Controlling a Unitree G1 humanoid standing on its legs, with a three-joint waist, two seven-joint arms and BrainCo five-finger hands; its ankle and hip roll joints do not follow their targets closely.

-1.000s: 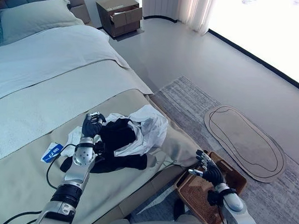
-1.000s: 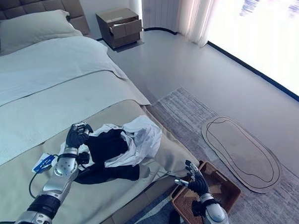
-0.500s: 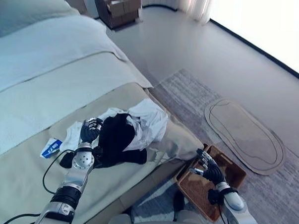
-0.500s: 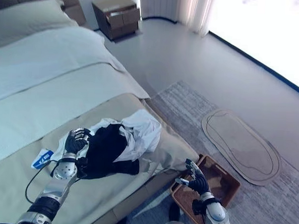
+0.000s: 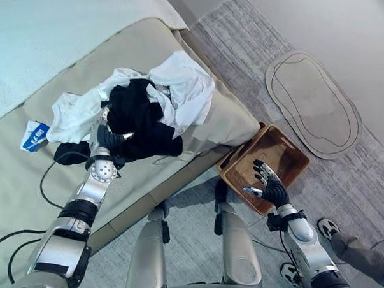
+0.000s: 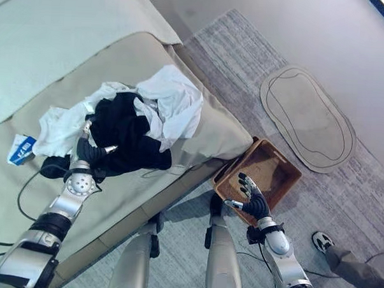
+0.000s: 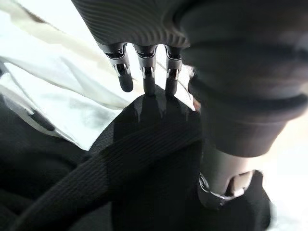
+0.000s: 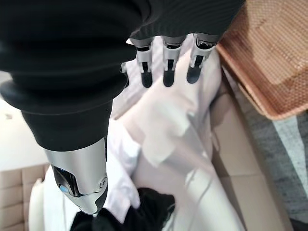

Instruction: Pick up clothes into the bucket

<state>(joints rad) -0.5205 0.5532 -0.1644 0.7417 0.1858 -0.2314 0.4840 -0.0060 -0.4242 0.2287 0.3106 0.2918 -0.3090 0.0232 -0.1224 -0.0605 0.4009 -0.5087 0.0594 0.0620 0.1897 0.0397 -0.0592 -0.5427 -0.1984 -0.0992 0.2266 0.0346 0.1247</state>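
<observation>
left eye view: black garment [image 5: 139,119] and white clothes [image 5: 182,86] heaped on the bed [image 5: 63,23].
left hand [image 5: 106,140]: fingers spread on the black garment.
right hand [image 5: 266,185]: fingers spread, above the wicker basket [image 5: 287,151] on the floor, right.

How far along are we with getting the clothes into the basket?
Nothing looks done yet: the basket on the floor beside the bed holds no clothes. The left hand rests on the black garment on the bed; whether it grips is unclear. The right hand hangs open over the basket's edge. The black garment and white clothes all remain.
</observation>
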